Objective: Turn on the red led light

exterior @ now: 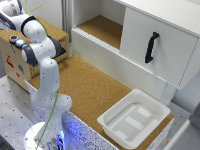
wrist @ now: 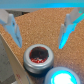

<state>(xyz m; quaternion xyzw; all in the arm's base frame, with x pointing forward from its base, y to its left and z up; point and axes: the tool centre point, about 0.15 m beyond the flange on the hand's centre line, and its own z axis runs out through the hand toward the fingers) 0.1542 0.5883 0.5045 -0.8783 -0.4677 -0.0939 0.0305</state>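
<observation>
The red led light (wrist: 38, 55) is a small round button with a dark reddish centre and a pale metal rim, set in a cork-topped surface. In the wrist view my gripper (wrist: 39, 44) is open, with its two fingers (wrist: 14, 30) on either side just above the light, apart from it. A pale bluish-white round light (wrist: 62, 77) glows beside it. In the exterior view the red light (exterior: 13, 38) and the bluish light (exterior: 20, 43) sit on a wooden box at the exterior view's left. A finger of the gripper shows there at the left edge.
The wooden box (exterior: 15, 67) stands behind the arm's base. A white cabinet with a black handle (exterior: 151, 47) is at the back. A white plastic bin (exterior: 116, 131) sits on the cork table (exterior: 90, 85) at the exterior view's right.
</observation>
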